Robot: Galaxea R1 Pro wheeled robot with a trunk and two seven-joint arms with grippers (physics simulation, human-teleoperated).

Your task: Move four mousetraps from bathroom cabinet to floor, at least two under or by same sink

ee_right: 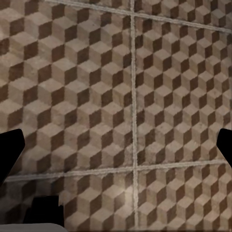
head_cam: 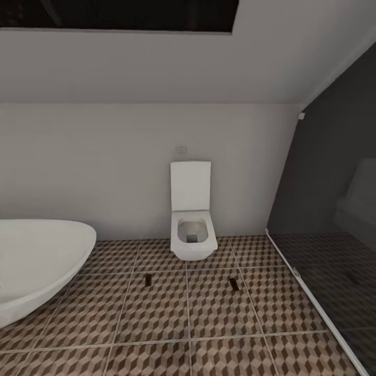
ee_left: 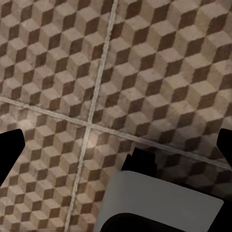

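Two small brown mousetraps lie flat on the cube-patterned bathroom floor (head_cam: 209, 324), one (head_cam: 148, 279) left of the toilet's front and one (head_cam: 234, 283) right of it. The cabinet and the sink are out of view. In the left wrist view my left gripper (ee_left: 116, 147) hangs over bare tiles, its dark fingertips (ee_left: 9, 154) far apart at the picture's edges with nothing between them. My right gripper (ee_right: 116, 150) stands the same way, open over bare tiles, fingertips (ee_right: 224, 145) wide apart.
A white wall-hung toilet (head_cam: 192, 224) stands against the far wall. A white bathtub (head_cam: 36, 261) juts in at the left. A dark glass shower screen (head_cam: 334, 250) with a white floor rail closes the right side. A grey robot part (ee_left: 159, 203) sits below the left gripper.
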